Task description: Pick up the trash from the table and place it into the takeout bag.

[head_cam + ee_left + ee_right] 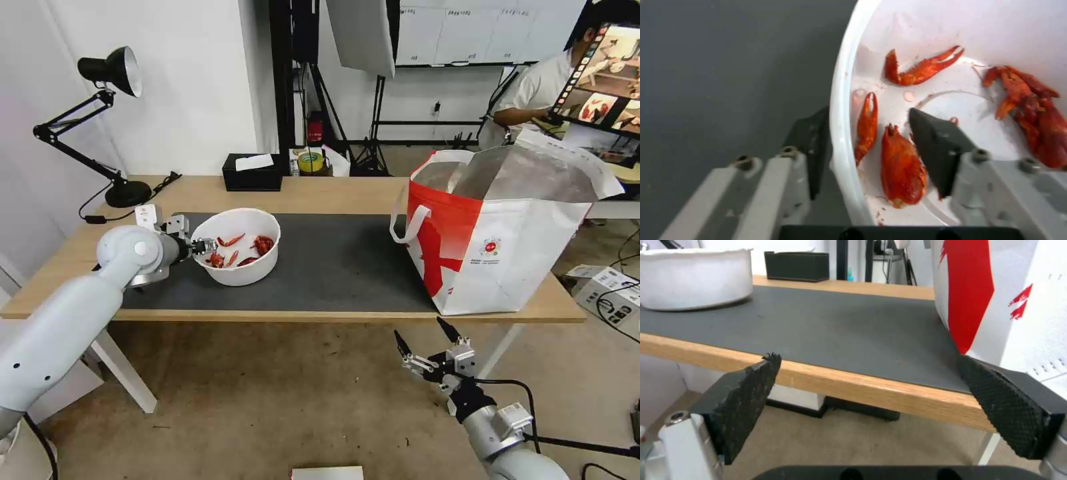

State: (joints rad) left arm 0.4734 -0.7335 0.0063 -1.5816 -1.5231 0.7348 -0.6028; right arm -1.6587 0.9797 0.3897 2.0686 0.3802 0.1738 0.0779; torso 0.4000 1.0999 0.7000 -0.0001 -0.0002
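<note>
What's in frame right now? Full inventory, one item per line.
Bowl: 1, white, on the mat's left part.
Crayfish shells: several, red, inside the bowl.
Takeout bag: 1, white and red, foil-lined, on the table's right end.
Mat: 1, dark grey, on the table.
Table: 1, light wood.
Tissue box: 1, black, at the table's far edge.
Desk lamp: 1, black, far left corner.
Left gripper: open, straddling the bowl's rim.
Right gripper: open, below the table's front edge.
</note>
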